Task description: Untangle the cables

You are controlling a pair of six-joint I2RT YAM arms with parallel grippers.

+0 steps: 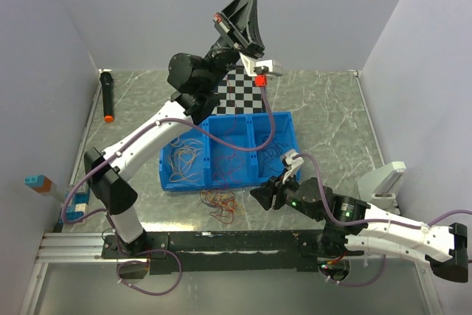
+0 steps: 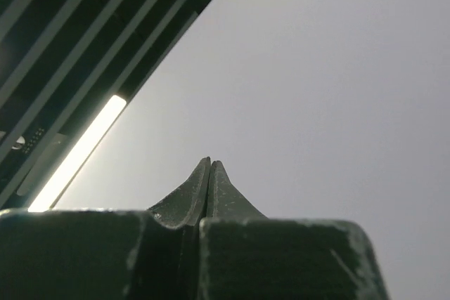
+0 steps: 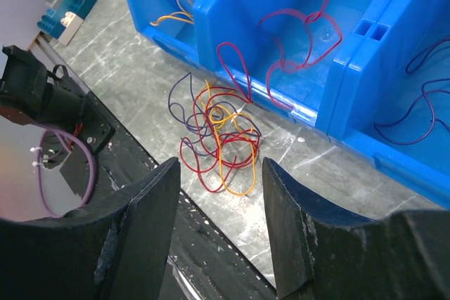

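The right gripper (image 3: 219,170), jaws parted wide and empty, points at the tangle of red, orange and purple cables (image 3: 219,137) lying on the table (image 3: 140,82) just before the blue bin (image 3: 211,33) — the left gripper (image 2: 209,173), jaws pressed together on a thin red cable, is raised high.

No legible text, labels or numbers anywhere.
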